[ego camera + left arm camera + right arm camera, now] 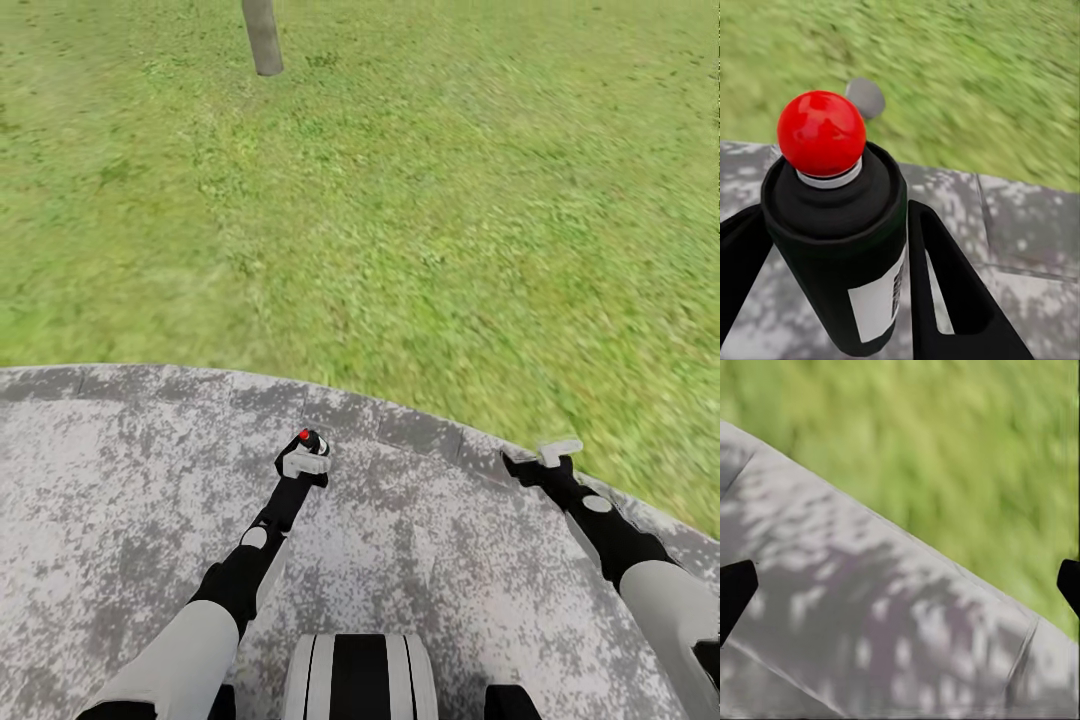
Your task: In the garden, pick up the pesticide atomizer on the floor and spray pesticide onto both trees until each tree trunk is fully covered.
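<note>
Pesticide atomizer (832, 225) in left pincer (303, 460), tree trunk (262, 36) far ahead across lawn (450, 200).

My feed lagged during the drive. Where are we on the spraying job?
Pickup looks done: the left claw is shut on the pesticide atomizer, red cap up. The right claw hangs open. The robot stands on grey paving, one tree trunk ahead across the lawn. Spraying both trunks remains.

Mottled grey stone paving (120, 480) with a curved edge against green lawn (450, 200).
</note>
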You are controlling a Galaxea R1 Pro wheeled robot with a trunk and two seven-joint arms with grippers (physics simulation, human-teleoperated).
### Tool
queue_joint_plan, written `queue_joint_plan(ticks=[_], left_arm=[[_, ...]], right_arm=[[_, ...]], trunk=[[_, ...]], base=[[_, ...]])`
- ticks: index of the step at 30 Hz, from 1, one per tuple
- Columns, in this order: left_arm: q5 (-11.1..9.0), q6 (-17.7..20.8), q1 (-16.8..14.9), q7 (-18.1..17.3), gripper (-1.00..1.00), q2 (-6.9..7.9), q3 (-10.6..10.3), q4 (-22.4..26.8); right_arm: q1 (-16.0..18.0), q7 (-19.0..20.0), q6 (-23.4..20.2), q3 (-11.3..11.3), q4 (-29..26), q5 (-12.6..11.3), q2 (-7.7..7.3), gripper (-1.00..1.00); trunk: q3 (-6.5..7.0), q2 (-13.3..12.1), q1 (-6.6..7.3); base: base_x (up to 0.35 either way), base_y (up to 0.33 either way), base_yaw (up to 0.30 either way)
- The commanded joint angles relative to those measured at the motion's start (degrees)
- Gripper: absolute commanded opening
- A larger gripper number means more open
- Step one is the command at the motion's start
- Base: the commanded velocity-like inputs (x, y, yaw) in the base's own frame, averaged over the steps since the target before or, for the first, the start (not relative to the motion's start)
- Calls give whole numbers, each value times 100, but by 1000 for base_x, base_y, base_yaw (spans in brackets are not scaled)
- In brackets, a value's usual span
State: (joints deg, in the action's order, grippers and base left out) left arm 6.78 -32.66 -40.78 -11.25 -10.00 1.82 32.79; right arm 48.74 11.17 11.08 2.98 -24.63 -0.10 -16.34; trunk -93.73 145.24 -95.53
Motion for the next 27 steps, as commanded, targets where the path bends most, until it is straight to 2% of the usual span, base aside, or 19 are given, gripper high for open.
queue_joint_plan(ticks=[1, 3, 7, 27], left_arm=[[3, 1, 0, 3, -100, 0, 1, -2], [6, 3, 0, 6, -100, 0, 5, -8], [2, 5, 0, 8, -100, 0, 10, -132], [-1, 5, 0, 10, -100, 0, 11, -204]], right_arm=[[-2, -76, 186, 2, 135, -4, 2, 100], [-14, -379, 721, 7, 462, -6, 42, 100], [-21, -636, 1056, 7, 663, -7, 105, 100], [-31, -712, 1285, 10, 728, -7, 217, 100]], trunk=[[10, 0, 0], [29, 0, 0], [68, 0, 0], [258, 0, 0]], base=[[0, 0, 0], [0, 0, 0], [0, 0, 0], [0, 0, 0]])
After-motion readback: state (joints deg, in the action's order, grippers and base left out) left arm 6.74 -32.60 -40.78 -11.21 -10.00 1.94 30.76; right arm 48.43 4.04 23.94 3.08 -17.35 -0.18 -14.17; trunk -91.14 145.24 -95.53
